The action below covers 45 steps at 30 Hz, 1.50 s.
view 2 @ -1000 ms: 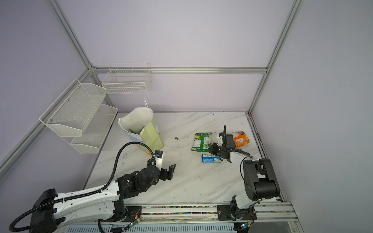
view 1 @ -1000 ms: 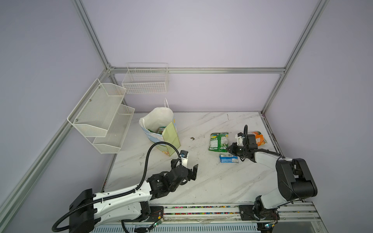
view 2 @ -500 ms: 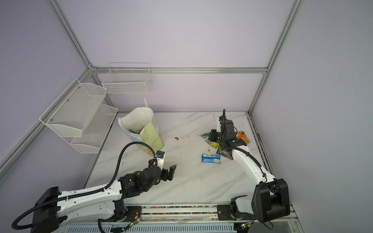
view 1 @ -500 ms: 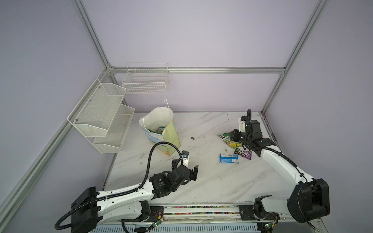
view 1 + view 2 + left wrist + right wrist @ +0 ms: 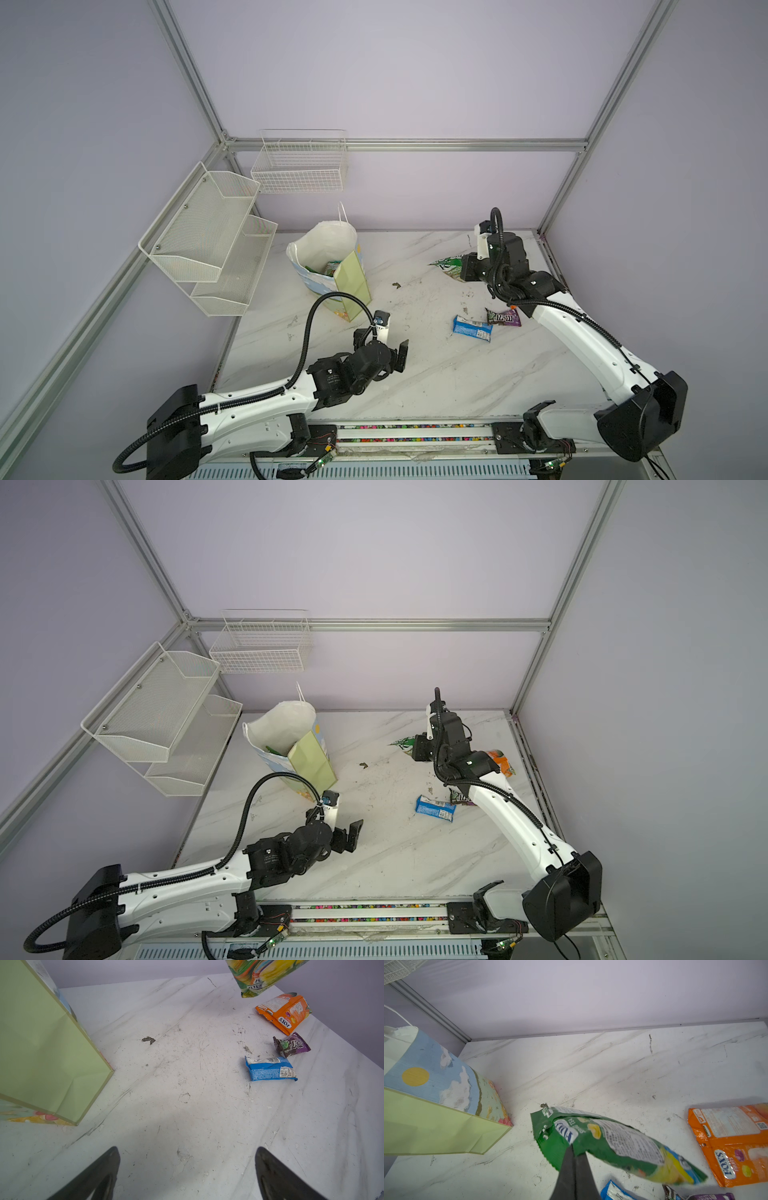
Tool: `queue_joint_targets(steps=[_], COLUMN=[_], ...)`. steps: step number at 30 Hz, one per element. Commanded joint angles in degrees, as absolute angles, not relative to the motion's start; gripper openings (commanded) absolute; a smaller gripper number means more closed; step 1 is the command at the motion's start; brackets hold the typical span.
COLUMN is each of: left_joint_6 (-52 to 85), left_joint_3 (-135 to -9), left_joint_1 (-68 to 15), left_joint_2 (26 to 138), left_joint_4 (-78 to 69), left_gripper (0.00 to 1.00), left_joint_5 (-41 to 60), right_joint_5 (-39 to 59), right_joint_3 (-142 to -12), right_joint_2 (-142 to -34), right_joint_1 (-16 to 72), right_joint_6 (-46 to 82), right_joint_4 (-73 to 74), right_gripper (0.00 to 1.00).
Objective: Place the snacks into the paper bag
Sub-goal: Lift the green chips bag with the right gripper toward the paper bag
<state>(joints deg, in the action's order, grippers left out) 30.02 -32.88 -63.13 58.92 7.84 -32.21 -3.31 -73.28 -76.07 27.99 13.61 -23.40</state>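
Since a second ago, my right pincer [image 5: 573, 1150] had risen off the table [image 5: 436, 374] with the green packet [image 5: 602, 1140], which had then lain flat among the others; my left pincer [image 5: 187, 1153] had hardly stirred. My right jaws were pressed together on the packet's crimped edge, so it hung out ahead of the fingertips, tilted and clear of the marble. The paper bag [image 5: 436, 1126] stood upright well to the left of that pincer, apart from the packet. It was near my left pincer, whose jaws stood wide apart over bare table, holding nothing. Lower down, behind and beside my right pincer, lay the orange packet [image 5: 733, 1140], the blue packet [image 5: 270, 1069] and the purple wrapper [image 5: 292, 1045], all flat on the table and well ahead of my left pincer. On the green packet I read FOX'S in a blue-and-white oval and TEA beside it, with a block of print too fine to read; the orange one said FOX'S and FRUITS. The green packet was glossy and crinkled, with a sawtooth edge, yellow sweets pictured on it, and yellow and blue at its far end.
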Motion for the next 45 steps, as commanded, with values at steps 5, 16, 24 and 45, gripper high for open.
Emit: queue_joint_targets(steps=[5,16,24,45], left_joint_6=[31.37,32.1,33.04,34.72], left_joint_3=[-29.63,-27.95,-26.56,-25.65], left_joint_1=[-63.29,-63.33,-63.29,-63.68], left_joint_2=[57.15,55.92,54.84,55.33], left_joint_4=[6.28,6.42,6.41,6.94], left_gripper=[1.0,1.0,1.0,0.99], left_joint_5=[-33.2,-33.49,-33.4,-32.61], right_joint_5=[-12.42,-17.47,-20.93,-27.27], right_joint_3=[-81.67,-92.3,-100.56,-123.84], right_joint_2=[-78.39,-83.15,-87.17,-99.51], right_joint_1=[33.94,39.34,42.33,49.7], right_joint_6=[10.68,8.46,5.83,-0.06], right_joint_4=[-27.81,-31.65,-34.41,-40.81], right_gripper=[0.0,0.0,0.0,0.0])
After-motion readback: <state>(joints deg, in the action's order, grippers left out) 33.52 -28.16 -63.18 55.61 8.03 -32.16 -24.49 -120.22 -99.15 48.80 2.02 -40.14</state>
